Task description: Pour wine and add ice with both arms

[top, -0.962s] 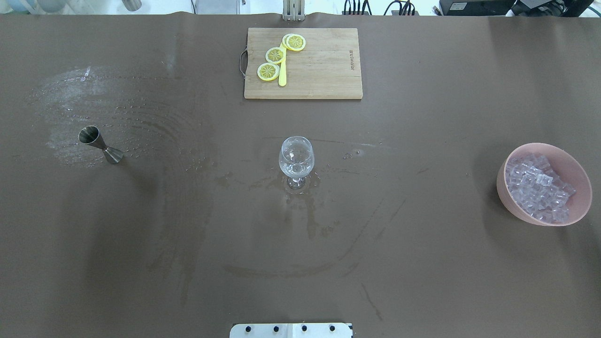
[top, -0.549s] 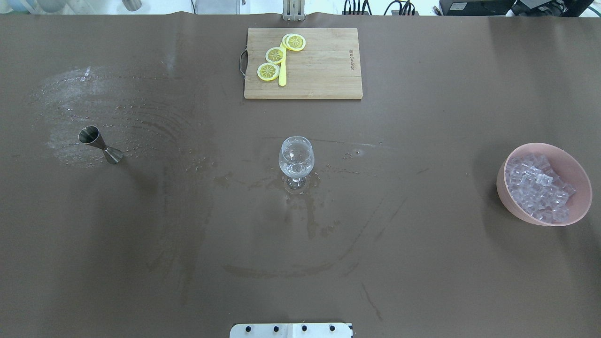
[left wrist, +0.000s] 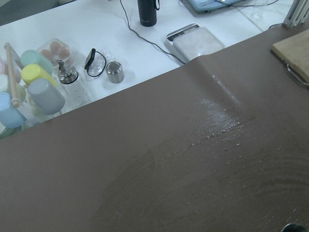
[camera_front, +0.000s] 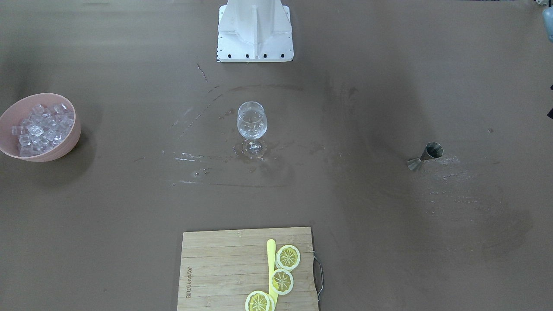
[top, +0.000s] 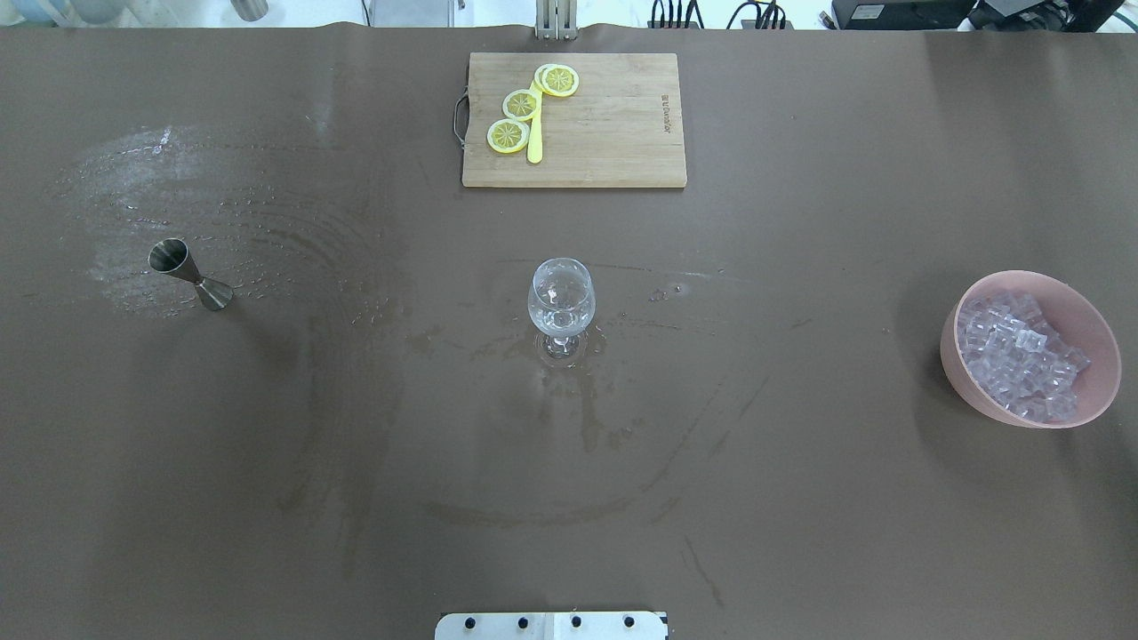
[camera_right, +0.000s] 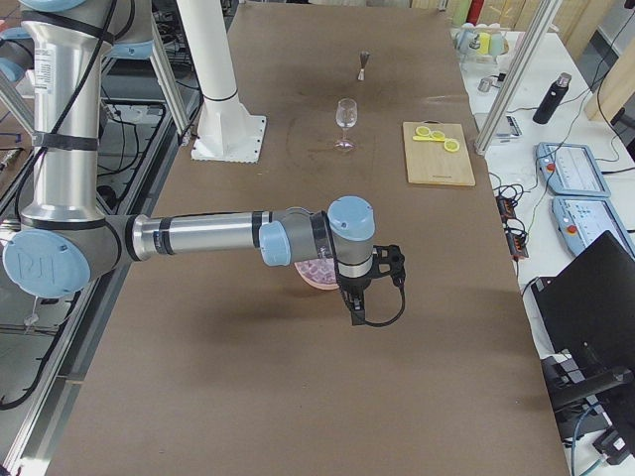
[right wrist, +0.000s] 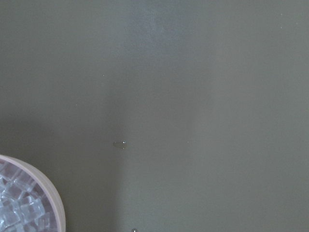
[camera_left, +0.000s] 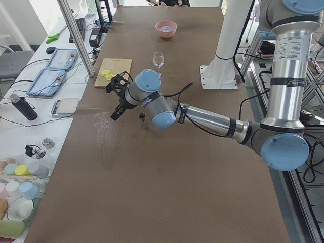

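A clear wine glass (top: 561, 298) stands upright mid-table, also in the front-facing view (camera_front: 252, 123). The ice (top: 1021, 354) is heaped in a pink bowl (top: 1089, 324) at the right; the bowl's rim (right wrist: 48, 193) shows in the right wrist view. A steel jigger (top: 189, 273) stands at the left. My left gripper (camera_left: 115, 98) hangs above the table beside the jigger (camera_left: 142, 117). My right gripper (camera_right: 389, 266) hangs beside the bowl (camera_right: 319, 276). Both show only in the side views; both are open.
A wooden cutting board (top: 613, 133) with lemon slices (top: 520, 105) and a yellow knife lies at the far middle. The white pedestal (camera_front: 255, 30) stands at the near edge. Wet smears mark the brown mat around the glass and jigger. Cups and bottles (left wrist: 43, 92) sit beyond the table's far edge, at the left.
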You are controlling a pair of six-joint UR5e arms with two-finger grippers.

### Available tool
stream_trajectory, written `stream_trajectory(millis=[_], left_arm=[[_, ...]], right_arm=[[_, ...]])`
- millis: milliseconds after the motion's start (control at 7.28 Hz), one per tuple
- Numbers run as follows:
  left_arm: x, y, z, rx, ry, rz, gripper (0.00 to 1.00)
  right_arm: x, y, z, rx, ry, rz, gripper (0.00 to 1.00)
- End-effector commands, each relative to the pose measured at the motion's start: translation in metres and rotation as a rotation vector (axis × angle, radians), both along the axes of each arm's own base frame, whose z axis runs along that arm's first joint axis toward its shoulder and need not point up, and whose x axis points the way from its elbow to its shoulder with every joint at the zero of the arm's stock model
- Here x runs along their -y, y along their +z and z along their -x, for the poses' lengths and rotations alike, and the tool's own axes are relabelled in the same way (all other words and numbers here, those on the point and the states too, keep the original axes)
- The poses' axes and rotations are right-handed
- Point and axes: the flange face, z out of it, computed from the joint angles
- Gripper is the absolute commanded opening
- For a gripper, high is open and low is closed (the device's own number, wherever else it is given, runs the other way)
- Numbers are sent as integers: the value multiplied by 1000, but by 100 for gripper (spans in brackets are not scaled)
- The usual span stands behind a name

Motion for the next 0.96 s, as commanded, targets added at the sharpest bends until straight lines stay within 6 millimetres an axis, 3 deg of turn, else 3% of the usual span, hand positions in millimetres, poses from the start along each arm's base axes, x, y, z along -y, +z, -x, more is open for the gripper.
stream_trajectory(millis=[0,275,824], left_arm=[[-25,-30,-38,-54,-47,-1,100],[-65,-32,-70,-52,-109,-7,100],[-103,-3,-161,8,-230,-64,100]], right_arm=[[0,1,0,1,0,2,100],[0,1,0,1,0,2,100],[0,3,0,0,0,5,100]])
